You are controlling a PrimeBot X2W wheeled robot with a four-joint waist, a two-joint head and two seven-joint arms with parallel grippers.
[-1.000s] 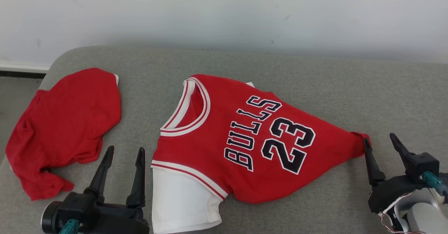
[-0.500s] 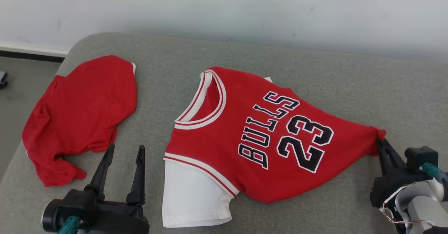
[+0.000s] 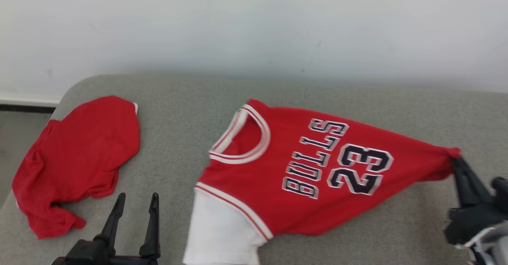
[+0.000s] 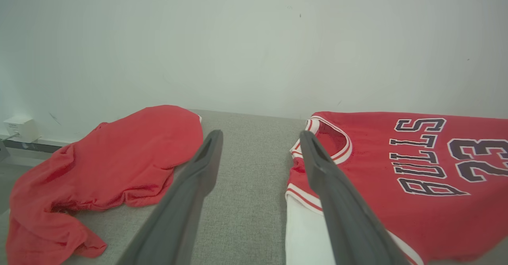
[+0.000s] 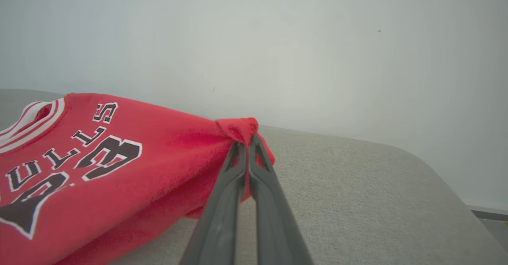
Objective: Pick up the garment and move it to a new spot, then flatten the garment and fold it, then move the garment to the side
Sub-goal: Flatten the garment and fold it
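The Bulls jersey [image 3: 301,169] sprawls mid-way along the grey cushion [image 3: 178,98], one corner now pinched tight: the right gripper [image 3: 455,162], gaping a second ago, clamps it. Grip made, I'd say, lift next; the left gripper [image 3: 137,195] waits splayed, empty, at the cushion's near edge

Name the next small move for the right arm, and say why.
Probably lift and drag the jersey toward a new spot: the right gripper is shut on its bunched corner, the rest lies on the grey cushion, and the left gripper is open, holding nothing.
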